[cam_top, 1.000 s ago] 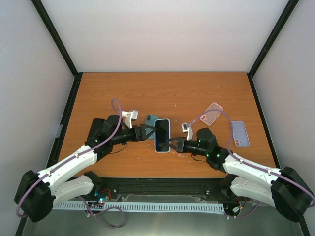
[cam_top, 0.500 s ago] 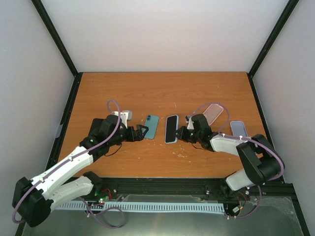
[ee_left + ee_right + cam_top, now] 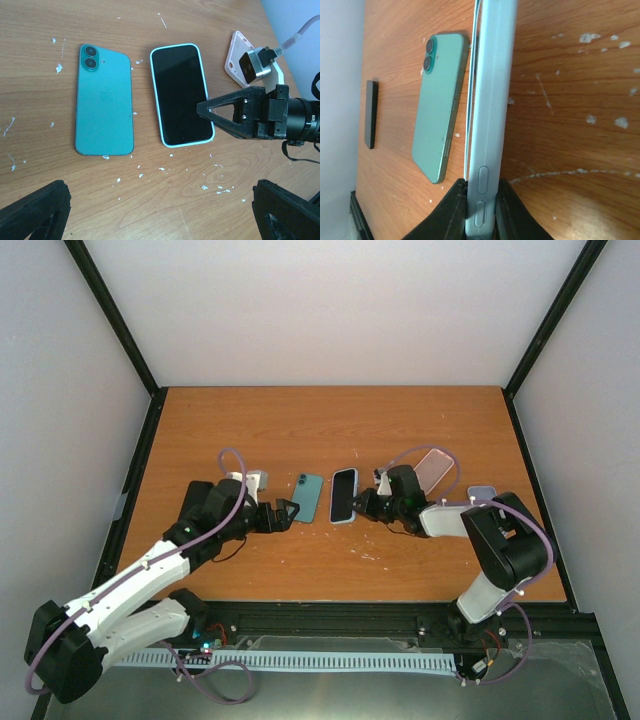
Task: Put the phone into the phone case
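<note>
The teal phone (image 3: 308, 498) lies face down on the table; it shows in the left wrist view (image 3: 104, 100) and the right wrist view (image 3: 437, 105). Just to its right is the light-blue phone case (image 3: 343, 496), dark inside (image 3: 181, 95). My right gripper (image 3: 358, 505) is shut on the case's near right corner. The right wrist view shows the case edge-on (image 3: 490, 100) between the fingers (image 3: 447, 217). My left gripper (image 3: 287, 514) is open and empty, just left of the phone, its fingertips (image 3: 35, 212) wide apart.
A clear pink case (image 3: 433, 468) lies behind my right arm, also in the left wrist view (image 3: 234, 62). A lavender case (image 3: 483, 494) lies at the right, partly hidden by the arm. White flecks dot the wood near the phone.
My left gripper has let go of the case and pulled back to the left. My right gripper has lowered the case to just right of the teal phone.
</note>
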Available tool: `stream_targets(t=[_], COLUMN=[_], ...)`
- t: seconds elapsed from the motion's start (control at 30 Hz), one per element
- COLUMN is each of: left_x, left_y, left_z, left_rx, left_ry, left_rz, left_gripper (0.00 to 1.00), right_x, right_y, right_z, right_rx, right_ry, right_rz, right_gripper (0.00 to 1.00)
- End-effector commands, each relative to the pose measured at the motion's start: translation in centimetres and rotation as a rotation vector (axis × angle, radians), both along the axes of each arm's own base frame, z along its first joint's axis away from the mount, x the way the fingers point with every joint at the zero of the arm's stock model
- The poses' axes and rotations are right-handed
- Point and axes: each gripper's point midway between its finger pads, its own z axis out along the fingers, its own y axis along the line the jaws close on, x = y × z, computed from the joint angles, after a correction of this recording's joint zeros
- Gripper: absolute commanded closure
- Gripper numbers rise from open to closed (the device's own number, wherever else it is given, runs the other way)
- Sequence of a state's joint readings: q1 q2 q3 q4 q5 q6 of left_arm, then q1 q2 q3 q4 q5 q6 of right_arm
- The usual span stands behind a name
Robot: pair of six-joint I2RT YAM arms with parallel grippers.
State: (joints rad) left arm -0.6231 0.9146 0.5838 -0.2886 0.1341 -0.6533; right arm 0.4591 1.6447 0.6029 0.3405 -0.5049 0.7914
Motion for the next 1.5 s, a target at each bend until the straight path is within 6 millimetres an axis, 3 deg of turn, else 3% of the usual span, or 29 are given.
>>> stream_targets(t=[0.0,0.23,0.47,0.7,1.0,1.27,1.47], left_x=[0.2,0.2,0.1,-0.2,-0.4,-0.7,-0.7], left_y=[0.3,0.3,0.6,0.9,0.4,0.7,0.5], left_z=[0.7,1.0,1.6,2.4,2.5,2.3,2.6], left_rx=[0.007,0.005,0.005,-0.005,-0.027,-0.027,-0.016], left_ry=[-0.041,-0.051,-0.065,-0.087,-0.068,-0.073,-0.077], left_rz=[0.001,0.006,0.010,0.011,-0.002,-0.002,-0.020], left_gripper=[0.00,0.01,0.01,0.00,0.01,0.01,0.01], right_x=[1.1,1.2,1.8,3.4,5.2,4.1,3.4], right_y=[-0.8,-2.3,-6.6,-15.9,-22.8,-31.0,-33.3], right_z=[-0.8,-1.2,0.0,2.3,3.0,2.5,1.0], right_rx=[-0.053,-0.162,-0.366,-0.683,-0.861,-1.076,-1.028], right_ry=[0.000,0.063,0.059,0.013,0.038,0.187,0.254], right_rz=[-0.045,-0.096,-0.205,-0.381,-0.523,-0.678,-0.666], right_gripper=[0.84,0.67,0.42,0.46,0.60,0.64,0.58])
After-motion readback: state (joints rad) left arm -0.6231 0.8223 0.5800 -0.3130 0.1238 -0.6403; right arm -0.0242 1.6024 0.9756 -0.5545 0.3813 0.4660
